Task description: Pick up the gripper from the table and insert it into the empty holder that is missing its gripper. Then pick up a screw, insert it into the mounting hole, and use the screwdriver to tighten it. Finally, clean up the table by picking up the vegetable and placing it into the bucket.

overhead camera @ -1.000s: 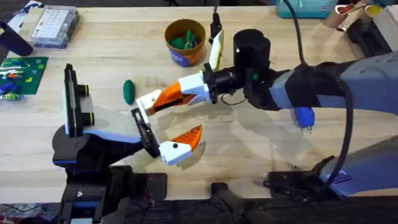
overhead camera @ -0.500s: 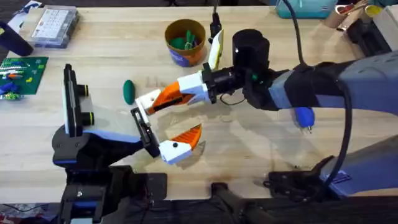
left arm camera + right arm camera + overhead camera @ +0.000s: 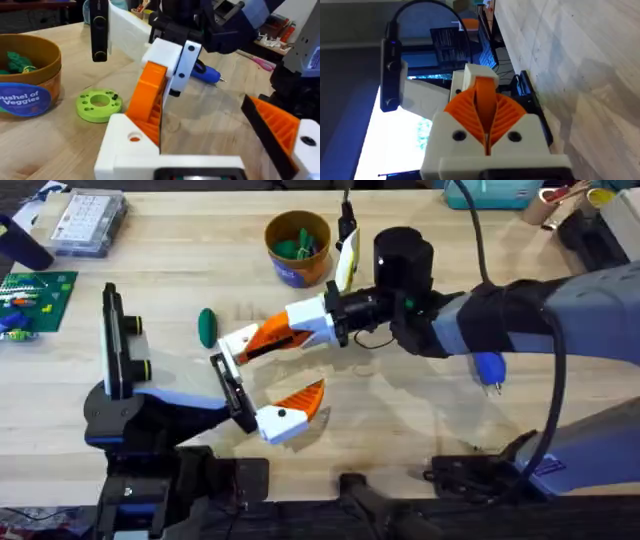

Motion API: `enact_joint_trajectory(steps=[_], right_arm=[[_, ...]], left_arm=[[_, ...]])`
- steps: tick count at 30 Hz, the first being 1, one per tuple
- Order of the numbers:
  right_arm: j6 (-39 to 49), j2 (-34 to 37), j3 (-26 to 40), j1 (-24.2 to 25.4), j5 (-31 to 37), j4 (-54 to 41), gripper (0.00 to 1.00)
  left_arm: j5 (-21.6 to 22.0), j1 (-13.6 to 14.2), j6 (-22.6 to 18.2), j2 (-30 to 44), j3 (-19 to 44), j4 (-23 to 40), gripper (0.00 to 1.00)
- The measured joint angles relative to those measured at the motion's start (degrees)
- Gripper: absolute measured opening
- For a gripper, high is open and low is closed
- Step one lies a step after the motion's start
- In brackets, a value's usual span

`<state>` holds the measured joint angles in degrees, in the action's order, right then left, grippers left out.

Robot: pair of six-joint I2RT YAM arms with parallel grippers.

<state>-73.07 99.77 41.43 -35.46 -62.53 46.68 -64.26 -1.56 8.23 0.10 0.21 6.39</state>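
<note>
Pale wooden table [image 3: 560, 440] is carrying everything, and nothing on it is shifting: over the last second the arms and parts are staying exactly where they were, which suggests the insertion is being held or pressed home rather than finished.

2 arms are working at the middle. The right arm [image 3: 560, 310] is reaching across, its right fingers [image 3: 310, 320] clamping the gripper [image 3: 268, 337] and keeping its wide end against the holder [image 3: 235, 345]. In the left wrist view the gripper [image 3: 148, 97] is looking seated in the holder [image 3: 131, 145], though I cannot tell how deep. The left arm [image 3: 150, 405] is lying low, its left fingers [image 3: 290, 412] standing wide apart and grasping nothing; 1 side is the bare holder, the other already carrying its orange wedge.

Counting: 1 bucket [image 3: 298, 246] at the far edge, already holding green toys; 1 screwdriver [image 3: 488, 370] lying beside the right arm; 1 vegetable [image 3: 207, 326] waiting near the holder; 1 green disc [image 3: 99, 105] beside the bucket. No screw is showing clearly, so screwing and clean-up are both remaining.
</note>
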Motion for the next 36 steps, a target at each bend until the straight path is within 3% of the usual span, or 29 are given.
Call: enact_joint_trajectory(steps=[19,22,29,36], right_arm=[[-0.32,0.0,0.0,-0.35,1.49,0.26,0.021],[-0.66,0.0,0.01,-0.51,2.52,0.04,0.153],[-0.99,1.39,0.0,-1.14,4.77,-0.82,0.613],[-1.21,1.64,0.0,-1.14,5.13,-0.94,0.736]], left_arm=[[0.44,-0.11,0.1,0.0,0.0,-0.08,0.988],[0.46,-0.13,0.12,0.0,0.0,-0.11,0.988],[0.81,-0.09,-0.67,-0.05,0.0,-0.16,0.988],[1.1,-0.09,-1.11,-0.04,0.0,-0.22,0.988]])
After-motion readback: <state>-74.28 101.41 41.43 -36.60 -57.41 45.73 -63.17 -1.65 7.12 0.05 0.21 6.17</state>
